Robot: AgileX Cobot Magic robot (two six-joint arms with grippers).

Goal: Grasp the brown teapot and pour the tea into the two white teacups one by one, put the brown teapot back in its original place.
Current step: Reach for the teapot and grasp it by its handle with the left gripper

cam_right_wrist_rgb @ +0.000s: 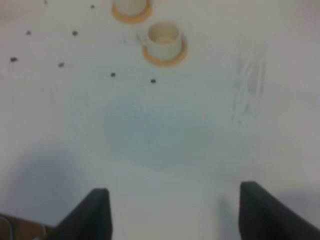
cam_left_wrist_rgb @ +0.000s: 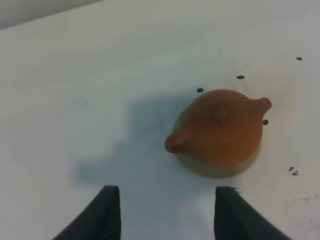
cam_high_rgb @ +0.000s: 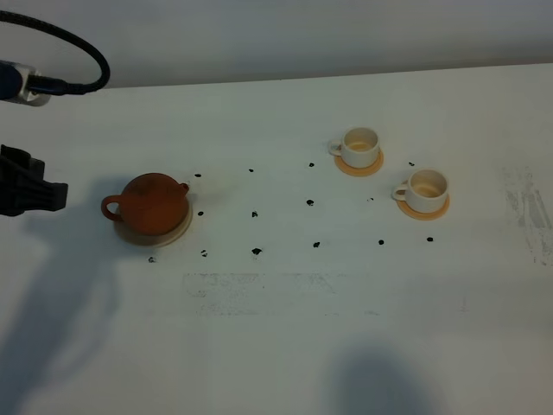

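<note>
The brown teapot [cam_high_rgb: 154,201] stands on the pale beige coaster [cam_high_rgb: 173,233] at the left of the table, handle to the left, spout to the right. It also shows in the left wrist view [cam_left_wrist_rgb: 222,129]. Two white teacups [cam_high_rgb: 360,146] [cam_high_rgb: 424,189] stand on small orange coasters at the right; the right wrist view shows one whole cup [cam_right_wrist_rgb: 164,38] and the base of the other [cam_right_wrist_rgb: 131,7]. My left gripper [cam_left_wrist_rgb: 165,220] is open and empty, short of the teapot's handle side. My right gripper [cam_right_wrist_rgb: 172,212] is open and empty, well short of the cups.
The left arm's black body [cam_high_rgb: 26,186] and cable [cam_high_rgb: 69,52] sit at the far left edge. Small black marks [cam_high_rgb: 256,252] dot the white table between teapot and cups. A scuffed patch [cam_high_rgb: 527,212] lies at the right.
</note>
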